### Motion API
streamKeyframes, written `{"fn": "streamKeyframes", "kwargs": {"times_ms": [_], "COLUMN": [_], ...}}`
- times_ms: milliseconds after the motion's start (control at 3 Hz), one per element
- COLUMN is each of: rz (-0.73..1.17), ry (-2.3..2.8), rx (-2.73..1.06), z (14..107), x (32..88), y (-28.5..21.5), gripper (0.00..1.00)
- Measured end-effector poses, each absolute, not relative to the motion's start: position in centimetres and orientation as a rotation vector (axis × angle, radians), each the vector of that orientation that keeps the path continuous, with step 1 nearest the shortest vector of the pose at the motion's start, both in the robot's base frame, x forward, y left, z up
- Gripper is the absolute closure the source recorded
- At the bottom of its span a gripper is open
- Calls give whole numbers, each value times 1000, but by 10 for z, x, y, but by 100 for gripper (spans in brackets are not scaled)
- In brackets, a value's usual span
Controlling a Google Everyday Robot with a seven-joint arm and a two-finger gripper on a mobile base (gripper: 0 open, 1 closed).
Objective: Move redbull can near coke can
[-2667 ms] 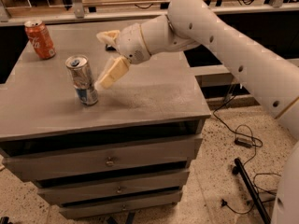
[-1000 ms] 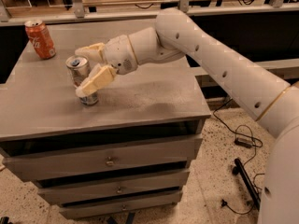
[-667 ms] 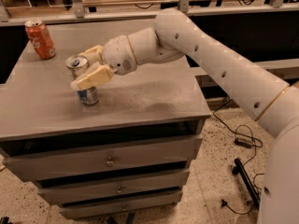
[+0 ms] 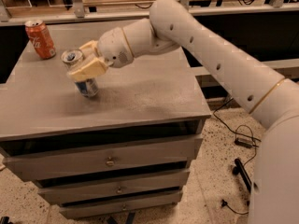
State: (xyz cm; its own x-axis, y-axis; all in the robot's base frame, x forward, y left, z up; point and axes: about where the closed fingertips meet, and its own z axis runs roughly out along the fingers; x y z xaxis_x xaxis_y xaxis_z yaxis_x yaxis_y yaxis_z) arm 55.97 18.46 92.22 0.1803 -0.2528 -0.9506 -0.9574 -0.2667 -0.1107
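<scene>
We see the gripper (image 4: 76, 62) clamped on the upper half of the redbull can (image 4: 88, 87), which leans between its fingers. The coke can (image 4: 41, 40) stands apart, beyond the fingertips. We judge the redbull can light, thin-walled and slippery, so a gentle hold at mid-height suits it.

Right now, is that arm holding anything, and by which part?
Yes: the gripper clasps the redbull can around its upper body, just below the top.

End effector (image 4: 77, 62) round redbull can (image 4: 88, 87), coke can (image 4: 40, 39) behind-L, on tabletop (image 4: 149, 94)
</scene>
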Motion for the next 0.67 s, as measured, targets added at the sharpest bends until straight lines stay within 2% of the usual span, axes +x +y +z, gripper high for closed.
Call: {"fn": "streamKeyframes", "kwargs": {"times_ms": [333, 667], "rz": [1055, 1004], "ry": [1179, 1206], "rx": [-1704, -1709], "z": [950, 964], "x": [584, 622], "y": [186, 194], "gripper": [100, 100]}}
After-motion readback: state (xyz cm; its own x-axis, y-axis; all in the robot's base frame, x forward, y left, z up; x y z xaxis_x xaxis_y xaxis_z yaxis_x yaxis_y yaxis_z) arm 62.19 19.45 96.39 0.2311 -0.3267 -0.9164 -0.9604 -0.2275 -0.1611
